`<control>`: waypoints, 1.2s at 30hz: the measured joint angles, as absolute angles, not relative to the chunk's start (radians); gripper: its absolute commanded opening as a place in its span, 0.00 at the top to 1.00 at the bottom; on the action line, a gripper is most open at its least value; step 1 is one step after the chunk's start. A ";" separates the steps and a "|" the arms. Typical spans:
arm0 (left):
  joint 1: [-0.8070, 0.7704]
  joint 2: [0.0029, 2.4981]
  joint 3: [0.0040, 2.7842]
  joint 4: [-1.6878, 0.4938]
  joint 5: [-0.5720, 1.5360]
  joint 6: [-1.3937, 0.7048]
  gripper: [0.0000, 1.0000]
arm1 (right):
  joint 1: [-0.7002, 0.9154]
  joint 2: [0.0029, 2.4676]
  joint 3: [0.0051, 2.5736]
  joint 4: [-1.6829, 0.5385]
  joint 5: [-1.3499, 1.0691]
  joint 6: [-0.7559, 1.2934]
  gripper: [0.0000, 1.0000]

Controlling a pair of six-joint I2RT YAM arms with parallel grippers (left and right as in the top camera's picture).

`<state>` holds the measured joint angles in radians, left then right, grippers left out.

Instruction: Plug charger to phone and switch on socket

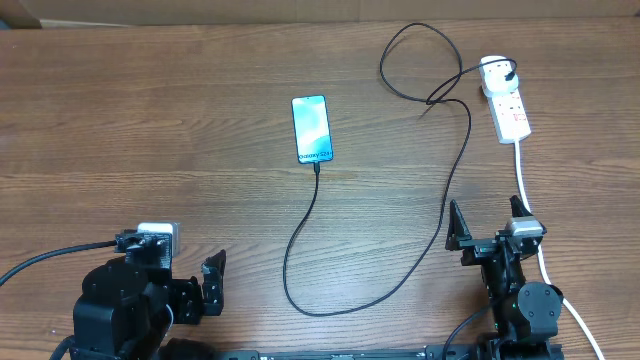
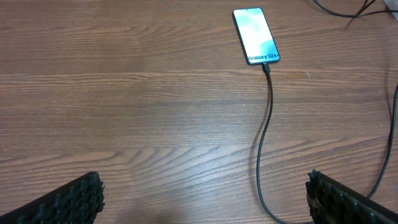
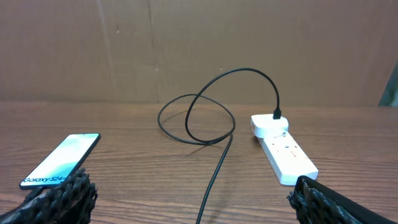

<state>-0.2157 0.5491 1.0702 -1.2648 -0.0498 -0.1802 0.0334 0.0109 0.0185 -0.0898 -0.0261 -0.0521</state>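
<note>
**A:** Right claw (image 1: 486, 212) first. Its jaws are spread wide with nothing between them, well above the near edge of the brown wood-grain table (image 1: 150, 120). Left claw (image 2: 204, 180) is the same, wide apart and empty.

**B:** And just beside that right claw runs the long thin black charger cable (image 2: 272, 99). That's my worry. A wide claw heading for the small elongated white power strip (image 3: 292, 163) could hook it.

**A:** Tugging where? The cable's tip meets the bottom edge of the slim rectangular phone with the light blue screen (image 1: 312, 128), mid-table and well apart from both claws. It looks plugged in, but how firmly I cannot tell.

**B:** Exactly. One snag and that tip may pop out, or the phone slides. The black plug (image 1: 511, 72) sits at the strip's far end, and a pull could lift that too.

**A:** And the strip itself?

**B:** It looks light and it lies loose on the wood. A sideways press on its red-marked switches (image 1: 512, 101) would probably shove it rather than click one. Its thick white cord (image 1: 523, 175) also passes right by the right arm, so a swing may drag it.

**A:** So come from above, jaws narrowed.

**B:** That's my call.
</note>
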 measured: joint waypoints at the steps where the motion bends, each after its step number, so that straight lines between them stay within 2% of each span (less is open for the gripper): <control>1: -0.216 0.549 1.070 -1.265 -0.050 -0.180 0.01 | 0.033 0.011 0.019 -0.090 -0.026 -0.052 0.00; 7: -0.216 0.549 1.070 -1.241 -0.026 -0.211 0.00 | 0.033 0.011 0.019 -0.090 -0.026 -0.052 0.00; 11: -0.216 0.540 1.066 -1.149 0.005 -0.204 0.00 | 0.033 0.011 0.019 -0.091 -0.027 -0.052 0.00; 22: -0.215 0.386 0.811 -0.712 0.212 0.131 0.00 | 0.033 0.011 0.019 -0.090 -0.026 -0.052 0.00; 36: -0.214 0.200 0.404 -0.213 0.183 0.187 0.01 | 0.033 0.011 0.019 -0.090 -0.026 -0.052 0.00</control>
<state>-0.2142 0.1997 0.4042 -0.2127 0.1833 0.1867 0.0334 0.0109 0.0185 -0.0898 -0.0261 -0.0517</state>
